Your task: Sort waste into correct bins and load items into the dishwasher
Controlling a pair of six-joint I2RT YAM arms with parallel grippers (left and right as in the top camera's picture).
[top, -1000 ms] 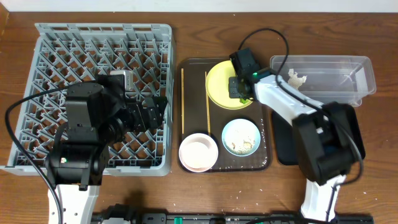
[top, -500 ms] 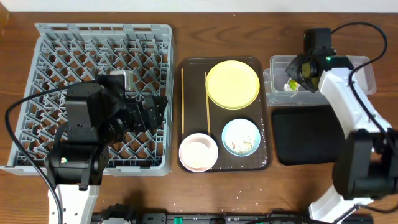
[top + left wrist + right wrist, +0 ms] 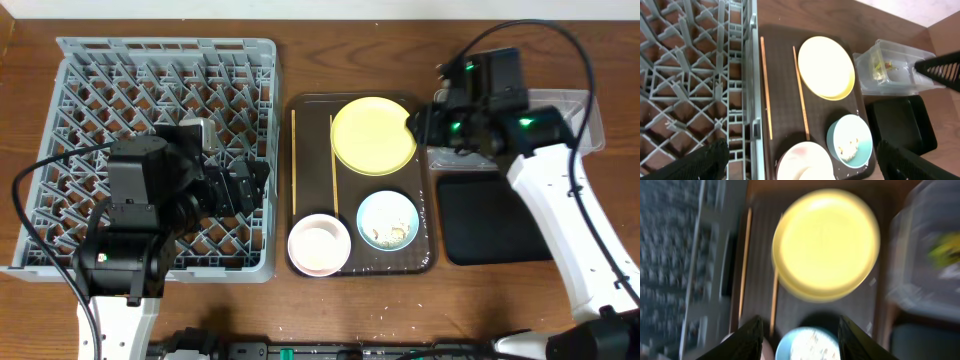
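The yellow plate (image 3: 373,135), two chopsticks (image 3: 293,160), the white-pink bowl (image 3: 319,244) and the light blue bowl (image 3: 388,220) with rice crumbs sit on the brown tray (image 3: 425,262). My right gripper (image 3: 425,125) is open and empty, over the gap between the plate (image 3: 827,242) and the clear tub (image 3: 575,108); its view (image 3: 802,335) is blurred. The yellow-green wrapper (image 3: 877,70) lies in the tub (image 3: 900,55). My left gripper (image 3: 245,185) is open and empty over the grey rack's (image 3: 90,60) right side (image 3: 800,165). The white cup is out of view.
The shallow black tray (image 3: 495,220) lies in front of the clear tub, right of the brown tray. The rack's right wall (image 3: 751,75) runs close along the brown tray's left edge. Bare wooden table (image 3: 300,60) shows behind the tray.
My right gripper went from the yellow plate to the clear tub with the wrapper, left it there, and has swung back left toward the brown tray. The left arm has not moved.
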